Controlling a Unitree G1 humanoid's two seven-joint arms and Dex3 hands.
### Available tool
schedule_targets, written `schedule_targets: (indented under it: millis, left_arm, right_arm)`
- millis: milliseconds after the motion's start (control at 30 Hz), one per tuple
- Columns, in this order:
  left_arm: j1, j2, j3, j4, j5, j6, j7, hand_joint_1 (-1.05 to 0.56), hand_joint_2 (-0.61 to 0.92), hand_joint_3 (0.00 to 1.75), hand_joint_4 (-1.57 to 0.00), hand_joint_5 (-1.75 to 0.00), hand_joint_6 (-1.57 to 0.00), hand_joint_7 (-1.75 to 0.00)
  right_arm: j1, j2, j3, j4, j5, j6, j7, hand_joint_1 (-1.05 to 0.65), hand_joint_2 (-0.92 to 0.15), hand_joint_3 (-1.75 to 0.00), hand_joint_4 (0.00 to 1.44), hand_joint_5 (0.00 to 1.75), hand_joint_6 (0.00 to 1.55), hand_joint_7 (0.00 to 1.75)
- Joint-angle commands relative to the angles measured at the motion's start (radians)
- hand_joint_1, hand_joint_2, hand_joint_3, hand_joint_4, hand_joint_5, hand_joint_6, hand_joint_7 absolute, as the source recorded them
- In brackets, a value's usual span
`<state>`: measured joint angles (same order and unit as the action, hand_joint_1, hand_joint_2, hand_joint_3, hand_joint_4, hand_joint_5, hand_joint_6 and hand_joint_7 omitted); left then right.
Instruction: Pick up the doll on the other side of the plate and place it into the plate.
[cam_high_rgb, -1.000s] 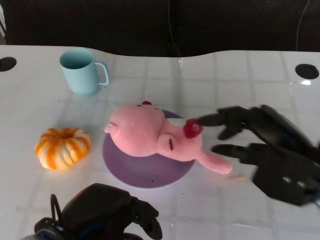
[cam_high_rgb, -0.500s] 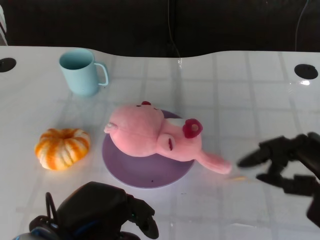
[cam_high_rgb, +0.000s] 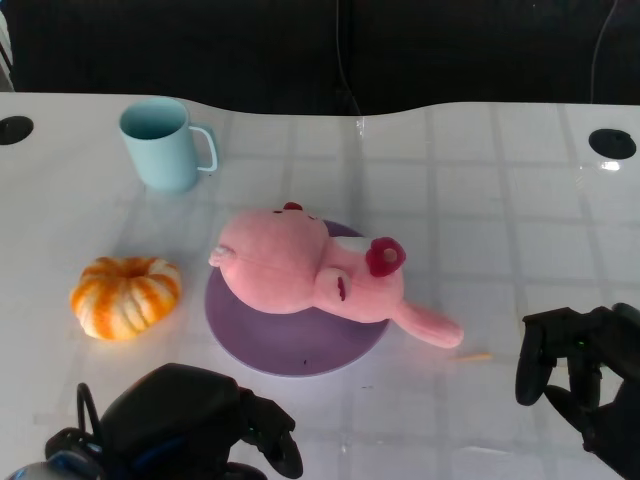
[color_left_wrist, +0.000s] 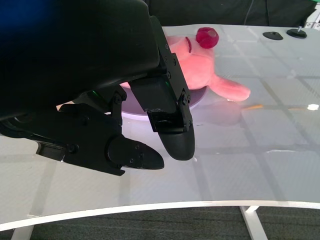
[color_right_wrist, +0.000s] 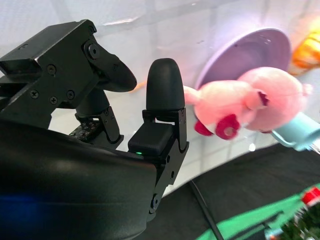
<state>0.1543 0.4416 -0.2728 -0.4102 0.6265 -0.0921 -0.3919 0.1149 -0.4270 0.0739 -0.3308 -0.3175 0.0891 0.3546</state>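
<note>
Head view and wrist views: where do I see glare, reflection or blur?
Head view: sharp; glare near the table's right hole. Left wrist view: the pink doll reflects in the glossy table; left hand close, dark. Right wrist view: the doll slightly soft.

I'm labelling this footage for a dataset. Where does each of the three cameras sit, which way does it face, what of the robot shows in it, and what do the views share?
Head view: high on the robot, looking down at the white table; left hand and right hand show at the lower corners.
Left wrist view: behind the left hand, low over the table, looking across it past that hand's fingers.
Right wrist view: behind the right hand, turned on its side.
Shared: all three show the pink plush doll lying on the round purple plate.
</note>
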Motion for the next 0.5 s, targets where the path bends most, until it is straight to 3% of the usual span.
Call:
schedule_targets:
  millis: [33,500]
  left_arm:
    - [-0.001,0.007,0.009,0.007,-0.006,-0.003,0.013,-0.21,0.92,0.18,-0.79,-1.23,-1.05,-0.32]
    - [-0.01,0.015,0.016,0.02,-0.01,-0.01,0.01,-0.21,0.92,0.19,-0.79,-1.21,-1.04,-0.32]
  right_arm:
    - [-0.016,-0.02,0.006,0.015,-0.011,0.002,0.006,0.0,-0.41,-1.23,0.82,1.75,0.76,1.47]
    - [-0.04,-0.024,0.042,0.026,-0.067,0.023,0.017,-0.05,-0.45,-1.17,0.81,1.75,0.75,1.42]
